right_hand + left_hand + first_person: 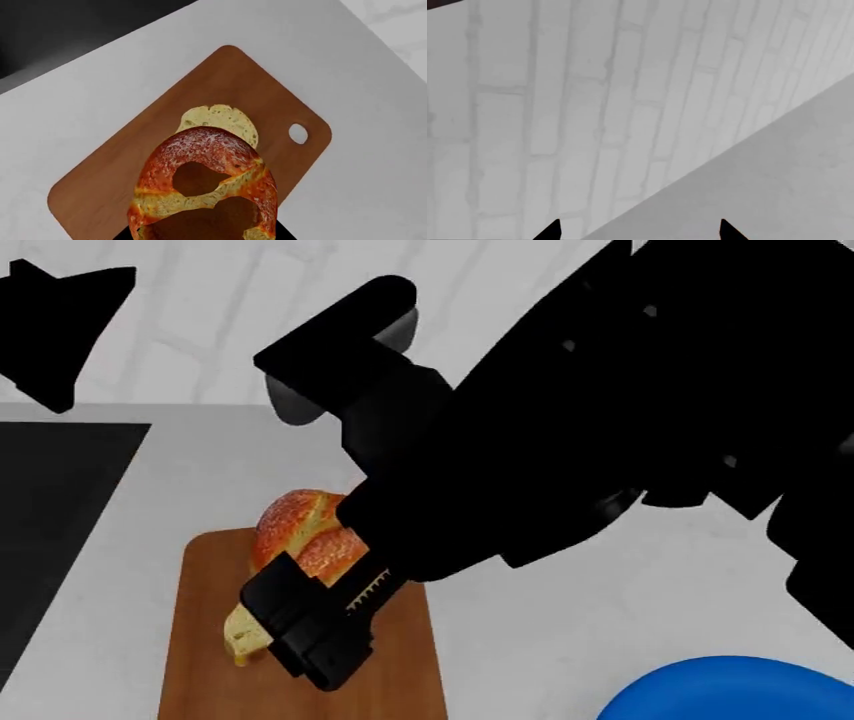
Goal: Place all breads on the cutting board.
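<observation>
The brown wooden cutting board [100,190] lies on the white counter; it also shows in the head view [200,640]. The pale cream slice [217,120] lies flat on the board and shows in the head view [244,632]. My right gripper [314,630] is shut on the orange-brown crusty loaf [203,185] and holds it over the board, above the slice; the loaf also shows in the head view [300,525]. My left gripper [640,232] is open and empty, raised at the far left, facing a white brick wall.
A round blue plate [734,690] sits at the front right of the counter. A dark cooktop [54,530] lies left of the board. The white brick wall [560,100] stands behind the counter.
</observation>
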Motion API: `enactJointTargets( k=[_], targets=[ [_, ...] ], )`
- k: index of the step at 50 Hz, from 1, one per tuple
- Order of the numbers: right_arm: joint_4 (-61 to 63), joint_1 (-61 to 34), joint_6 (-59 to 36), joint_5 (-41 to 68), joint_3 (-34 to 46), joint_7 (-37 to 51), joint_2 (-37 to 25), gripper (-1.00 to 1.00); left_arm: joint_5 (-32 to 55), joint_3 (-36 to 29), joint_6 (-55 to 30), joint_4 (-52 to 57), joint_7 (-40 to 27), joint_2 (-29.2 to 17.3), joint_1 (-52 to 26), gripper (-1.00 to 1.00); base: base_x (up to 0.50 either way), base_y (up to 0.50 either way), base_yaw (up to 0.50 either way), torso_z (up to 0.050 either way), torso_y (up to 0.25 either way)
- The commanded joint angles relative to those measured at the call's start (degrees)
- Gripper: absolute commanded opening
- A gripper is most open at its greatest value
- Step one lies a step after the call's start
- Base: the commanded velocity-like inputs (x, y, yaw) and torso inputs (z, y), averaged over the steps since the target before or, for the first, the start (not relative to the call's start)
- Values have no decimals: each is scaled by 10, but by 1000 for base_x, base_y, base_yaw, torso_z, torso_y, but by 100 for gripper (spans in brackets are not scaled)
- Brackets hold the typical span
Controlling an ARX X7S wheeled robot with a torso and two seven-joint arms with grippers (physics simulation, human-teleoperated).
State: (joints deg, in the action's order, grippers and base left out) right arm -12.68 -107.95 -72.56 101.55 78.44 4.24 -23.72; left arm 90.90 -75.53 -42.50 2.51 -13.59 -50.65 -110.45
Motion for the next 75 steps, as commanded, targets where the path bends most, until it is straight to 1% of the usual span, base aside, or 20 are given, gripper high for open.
enactJointTargets(
  k=[1,5,23,41,42,48,60,66,75],
  targets=[
    [-11,23,3,-31,13,-47,25,-100,-3,2,3,4,-4,-3,5,100,0,0,0,0,0],
    [-4,47,22,-29,11,-40,25,-100,-7,0,6,6,-3,-6,12,100,0,0,0,0,0],
    [13,99,41,-40,29,-38,24,-100,-11,1,10,7,-5,-2,21,100,0,0,0,0,0],
    [-5,121,53,-50,39,-44,32,-100,-17,0,8,8,-5,-3,27,100,0,0,0,0,0],
    [-4,119,51,-48,39,-45,34,100,-16,1,9,5,-5,-3,28,100,0,0,0,0,0],
    [-13,114,50,-53,41,-48,41,100,-21,0,10,6,-5,-1,30,100,0,0,0,0,0],
    [7,95,39,-26,31,-25,25,100,-20,4,9,5,-6,3,29,100,0,0,0,0,0],
    [29,63,25,15,16,18,5,100,-19,4,8,7,-6,0,31,100,0,0,0,0,0],
    [57,28,39,81,-17,87,-38,100,-2,15,12,21,-18,-10,32,100,0,0,0,0,0]
  ],
)
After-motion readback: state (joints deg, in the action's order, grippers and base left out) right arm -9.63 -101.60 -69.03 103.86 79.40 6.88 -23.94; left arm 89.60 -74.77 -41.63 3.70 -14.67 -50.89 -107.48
